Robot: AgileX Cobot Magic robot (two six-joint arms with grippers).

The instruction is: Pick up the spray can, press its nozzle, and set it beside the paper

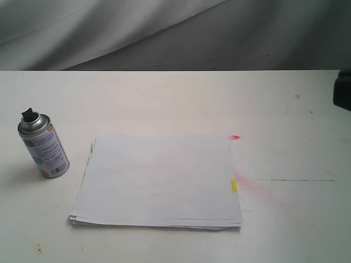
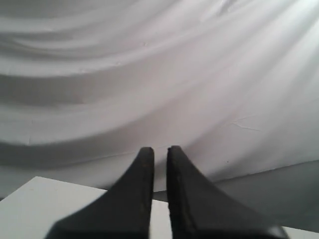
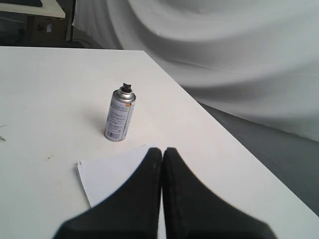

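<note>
On the left of the table (image 1: 164, 93) the spray can (image 1: 44, 147) stands upright, long axis vertical and nozzle (image 1: 28, 115) on top. It is near the left edge of the paper (image 1: 159, 181) without touching it, and being sealed it shows nothing of its contents. The left gripper (image 2: 159, 148), jaws drawn almost together on nothing, faces the cloth backdrop (image 2: 149, 74) and is outside the exterior view, though judging by its side it is probably the nearer arm. The right gripper (image 3: 162, 149), clenched and empty, looks across the paper toward the can, well apart from it.
</note>
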